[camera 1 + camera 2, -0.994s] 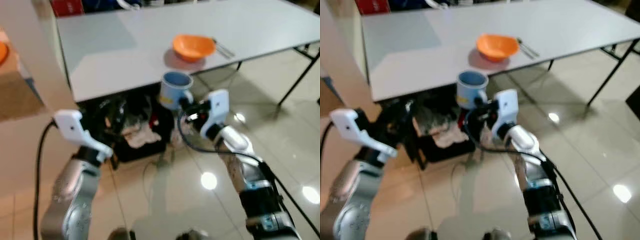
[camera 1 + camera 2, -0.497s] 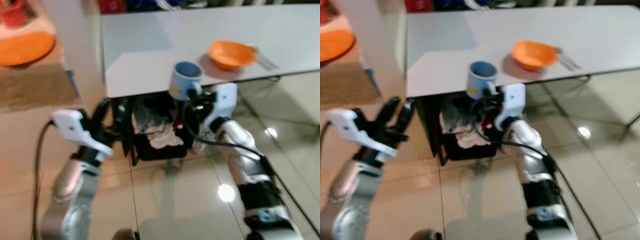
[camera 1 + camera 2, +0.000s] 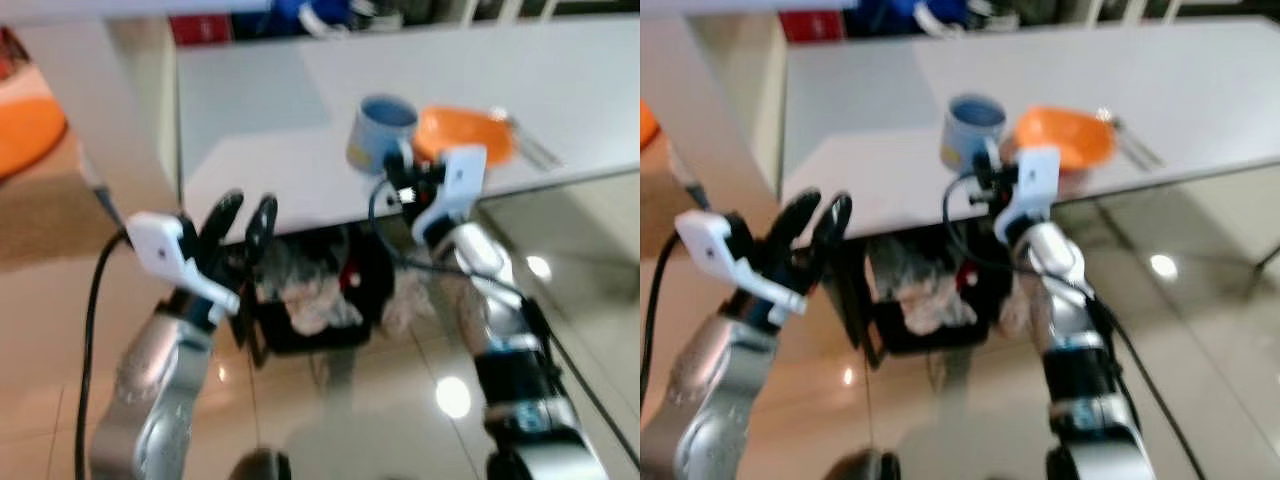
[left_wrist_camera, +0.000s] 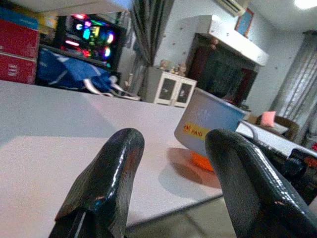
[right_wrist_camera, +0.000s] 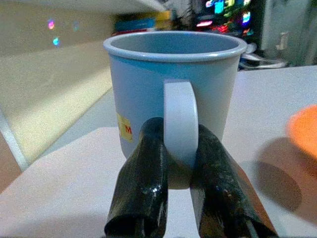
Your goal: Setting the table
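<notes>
Right gripper (image 5: pixel 179 163) pinching the handle of a light blue mug (image 5: pixel 173 84), held upright above the white table (image 3: pixel 260 170).

The mug, with a small yellow label on its side, hangs just beside an orange bowl (image 3: pixel 463 133) that sits on the table, cutlery (image 3: pixel 530 145) lying past the bowl. The left gripper (image 3: pixel 240 222) hovers before the table's near edge, its fingers (image 4: pixel 106 183) spread and holding nothing. Under the table sits a dark crate of clutter (image 3: pixel 310 300) on the glossy tiled floor (image 3: pixel 380 400).
</notes>
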Robot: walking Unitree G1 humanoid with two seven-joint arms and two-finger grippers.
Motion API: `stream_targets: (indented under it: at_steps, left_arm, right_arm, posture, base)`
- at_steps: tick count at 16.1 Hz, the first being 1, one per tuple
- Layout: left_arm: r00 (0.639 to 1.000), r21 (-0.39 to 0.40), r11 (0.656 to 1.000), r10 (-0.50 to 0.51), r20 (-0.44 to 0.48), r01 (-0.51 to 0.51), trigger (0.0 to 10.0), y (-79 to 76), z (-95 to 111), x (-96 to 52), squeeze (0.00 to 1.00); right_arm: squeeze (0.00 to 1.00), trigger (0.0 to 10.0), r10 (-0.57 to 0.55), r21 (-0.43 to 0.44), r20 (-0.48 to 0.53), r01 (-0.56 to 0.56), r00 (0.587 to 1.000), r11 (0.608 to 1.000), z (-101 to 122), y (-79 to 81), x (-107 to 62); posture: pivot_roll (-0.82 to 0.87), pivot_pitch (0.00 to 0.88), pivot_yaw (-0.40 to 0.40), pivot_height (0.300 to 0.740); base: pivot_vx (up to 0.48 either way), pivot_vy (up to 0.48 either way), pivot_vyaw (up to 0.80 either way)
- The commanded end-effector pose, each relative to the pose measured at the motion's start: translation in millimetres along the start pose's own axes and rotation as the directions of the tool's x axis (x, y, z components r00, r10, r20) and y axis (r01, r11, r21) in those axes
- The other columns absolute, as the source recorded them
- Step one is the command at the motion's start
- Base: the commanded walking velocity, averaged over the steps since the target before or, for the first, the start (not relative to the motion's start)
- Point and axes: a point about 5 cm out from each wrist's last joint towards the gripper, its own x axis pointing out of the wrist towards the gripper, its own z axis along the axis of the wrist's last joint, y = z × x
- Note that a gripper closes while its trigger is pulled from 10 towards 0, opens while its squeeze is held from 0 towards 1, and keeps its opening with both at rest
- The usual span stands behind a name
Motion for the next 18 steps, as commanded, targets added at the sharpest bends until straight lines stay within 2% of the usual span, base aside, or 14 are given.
stream_targets:
  at_steps: [1, 5, 7, 13, 16, 18]
  left_arm:
    - [1.0, 0.015, 1.0, -0.009, 0.005, 0.009, 10.0, -3.1, 1, 1.7, 0.0]
    - [0.999, 0.016, 0.999, -0.036, 0.003, 0.036, 10.0, -7.6, 1, 2.9, 0.0]
    - [0.999, 0.014, 0.999, -0.042, 0.003, 0.042, 10.0, -8.8, 1, 3.3, 0.0]
    - [0.998, 0.02, 0.998, -0.057, -0.012, 0.057, 10.0, -12.8, -1, 2.5, 0.0]
    - [0.998, 0.026, 0.998, -0.06, -0.025, 0.061, 10.0, -13.9, -2, 1.6, 0.0]
    - [0.998, 0.036, 0.997, -0.061, -0.023, 0.062, 10.0, -16.0, -2, -0.5, 0.0]
  right_arm:
    - [0.0, 10.0, -0.014, -0.019, 0.02, 0.014, 1.0, 1.0, 5, -4.4, -0.4]
    - [0.0, 10.0, -0.045, -0.091, 0.041, 0.049, 0.998, 0.995, 10, -8.1, 1.8]
    - [0.0, 10.0, -0.055, -0.1, 0.04, 0.058, 0.998, 0.993, 10, -9.3, 3.3]
    - [0.0, 10.0, -0.056, -0.219, 0.024, 0.06, 0.998, 0.974, 5, -8.5, 10.7]
    - [0.0, 10.0, -0.107, -0.28, 0.003, 0.104, 0.994, 0.954, -1, -16.3, 13.8]
    - [0.0, 10.0, -0.13, -0.289, -0.034, 0.115, 0.991, 0.95, -12, -19.9, 14.5]
  posture:
    - [-0.07, 0.112, -0.011, 0.74]
    - [-0.07, 0.112, -0.012, 0.74]
    - [-0.07, 0.113, -0.014, 0.74]
    - [-0.06, 0.117, -0.018, 0.74]
    - [-0.06, 0.121, -0.021, 0.74]
    - [-0.05, 0.127, -0.025, 0.74]
  base:
    - [0.461, 0.0, 0.0]
    - [0.458, 0.0, 0.0]
    - [0.458, 0.0, 0.0]
    - [0.457, 0.0, 0.0]
    - [0.395, 0.0, 0.0]
    - [0.0, 0.0, 0.0]
